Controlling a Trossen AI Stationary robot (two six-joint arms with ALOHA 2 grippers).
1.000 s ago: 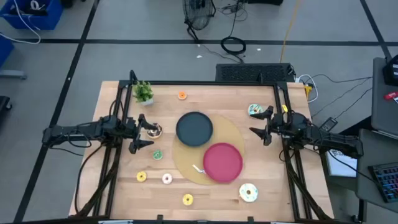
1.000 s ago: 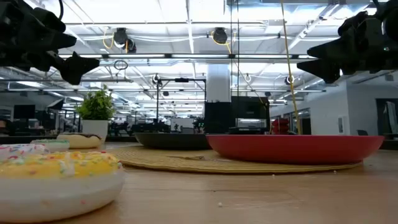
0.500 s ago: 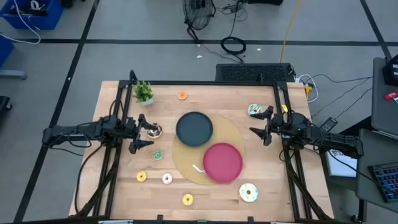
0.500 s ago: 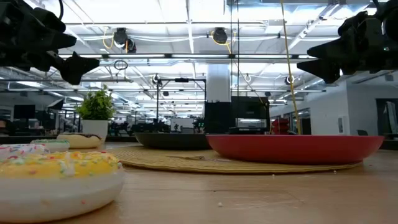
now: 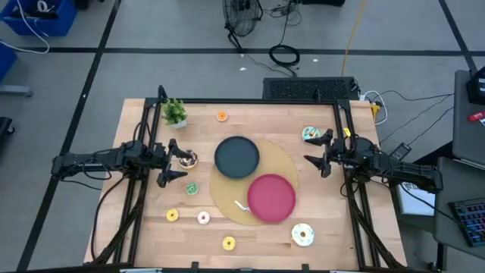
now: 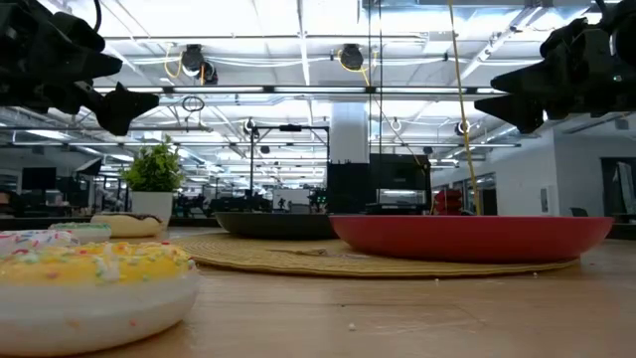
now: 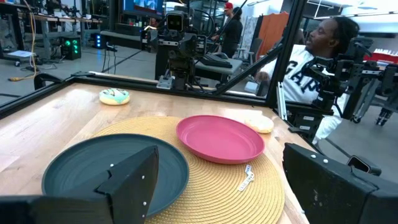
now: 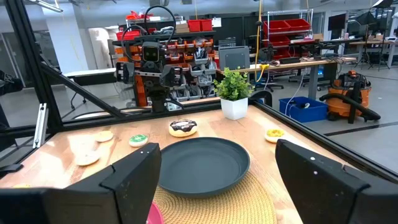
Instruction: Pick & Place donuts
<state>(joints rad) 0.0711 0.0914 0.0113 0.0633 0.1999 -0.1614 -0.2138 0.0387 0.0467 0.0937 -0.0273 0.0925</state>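
Both claws stand wide and hold nothing. My left gripper [image 5: 173, 164] hangs at nine o'clock of the table [image 5: 356, 250], my right gripper [image 5: 317, 152] at three o'clock, each raised clear of the wood.

Between them lies a round woven mat [image 5: 220, 199] bearing a black plate [image 5: 236, 157] and a red plate [image 5: 271, 197]; both plates carry no donuts that I can see.

Largest first among the donuts: the white-yellow donut [image 5: 302, 235] sits at five o'clock of the table, the mint-green donut [image 5: 311, 134] at two o'clock just beside my right gripper, and the chocolate donut [image 5: 187, 158] at nine o'clock right by my left gripper. Then the small ones: a green donut [image 5: 192, 189] and a yellow donut [image 5: 172, 215] toward eight o'clock, a pale pink donut [image 5: 203, 218] at seven, another yellow one at six, and an orange donut [image 5: 221, 116] at eleven.

I judge these as light toy rings, likely stiff and a bit slick on the icing, so they could skid on the wood. I would pinch one side of the ring, one finger through the hole and one outside; the small ones I would rather span across the whole ring.
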